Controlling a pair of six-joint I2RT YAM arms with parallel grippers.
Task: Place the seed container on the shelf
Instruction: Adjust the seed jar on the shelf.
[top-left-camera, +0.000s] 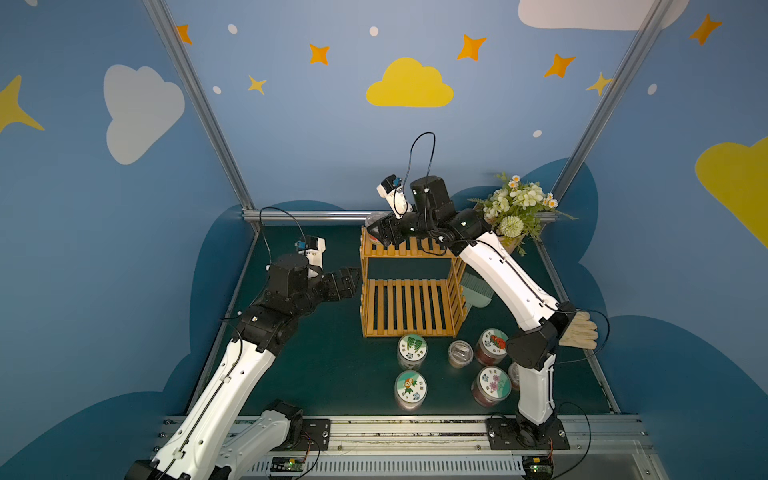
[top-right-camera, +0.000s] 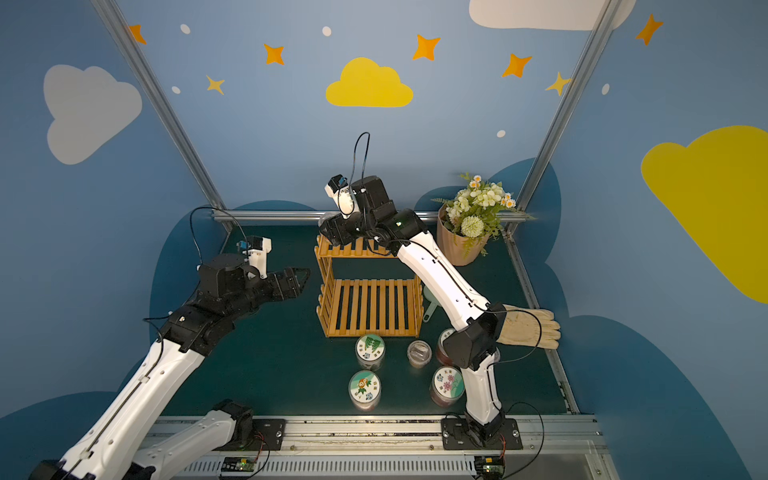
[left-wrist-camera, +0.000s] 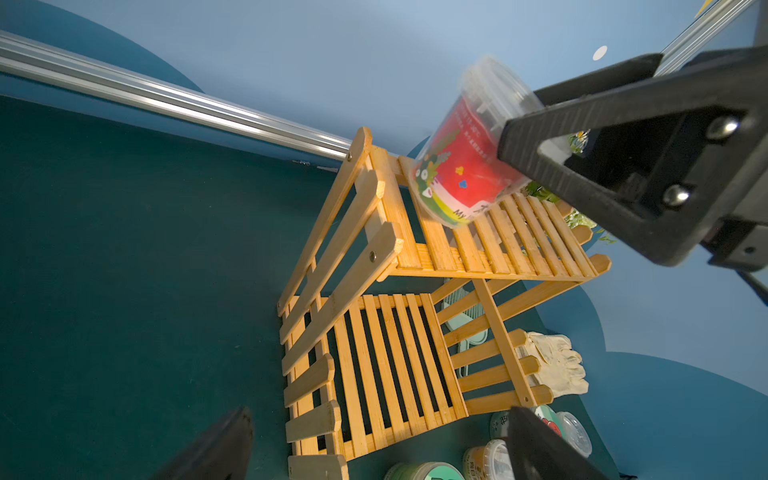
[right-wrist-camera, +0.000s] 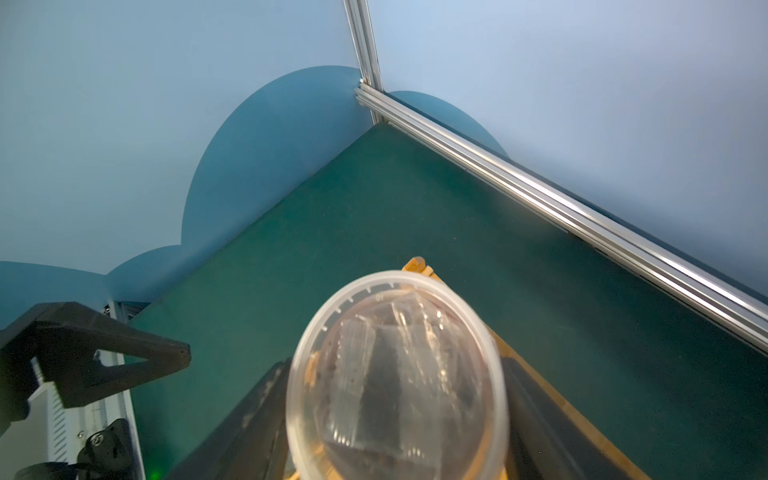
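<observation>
Right hand (top-left-camera: 379, 232): pinching the seed container (left-wrist-camera: 461, 166). In the right wrist view its dark fingers (right-wrist-camera: 249, 415) lie one on each side of the tub.
Left hand (top-left-camera: 350, 283): spread wide, holding nothing and touching nothing.
Seed container: a clear tub with a clear lid and a red wrap. It is tilted over the far left corner of the top tier of the shelf (top-left-camera: 409, 309). Its lower edge is right at the slats, but it is blurred and I cannot tell whether it touches them.
Writing on the container: "My" can be read near the bottom edge of the red wrap. The other lettering is too blurred to read.
Other labels: several jars (top-left-camera: 410, 348) stand on the desk (top-left-camera: 324, 365) just in front of the shelf. Four have picture lids showing green leaves, an orange figure, pink flowers and a red fruit. Their printed characters are too small to read.
Right arm pose: rises from its base at the near right, bends at the elbow and crosses above the right side of the shelf. The wrist is turned toward the left, with the hand over the top tier.
Left arm pose: stretched forward from the near left. The hand is beside the left side of the shelf, pointing at it and apart from it.
</observation>
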